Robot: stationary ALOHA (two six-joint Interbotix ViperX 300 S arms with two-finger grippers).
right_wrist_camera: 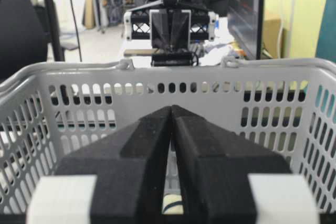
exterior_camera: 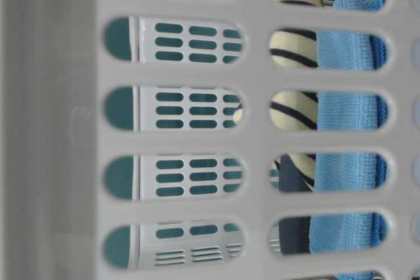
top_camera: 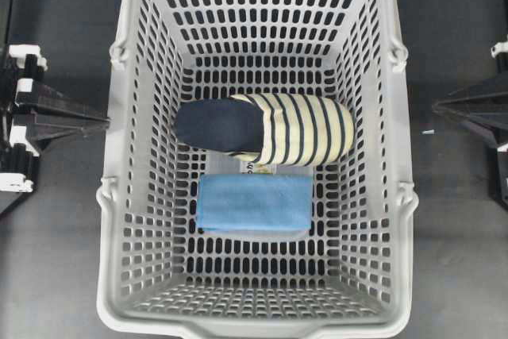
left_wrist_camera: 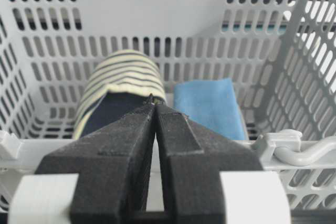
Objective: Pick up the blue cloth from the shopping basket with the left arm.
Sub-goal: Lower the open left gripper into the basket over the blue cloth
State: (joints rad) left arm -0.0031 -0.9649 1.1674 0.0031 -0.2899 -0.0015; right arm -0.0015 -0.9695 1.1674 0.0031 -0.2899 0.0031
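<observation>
One shopping basket (top_camera: 381, 196) is seen from overhead on the dark bench (top_camera: 55, 275), holding one blue cloth (top_camera: 254, 202) and one striped slipper (top_camera: 266, 130). The cloth lies flat on a pale plastic package, just beside the slipper (only this view shows both whole). The table-level view gives only slivers through the wall slots. Both arms stay outside the rim: the left gripper (left_wrist_camera: 156, 106) has its fingers pressed together, empty, and so has the right gripper (right_wrist_camera: 171, 109).
</observation>
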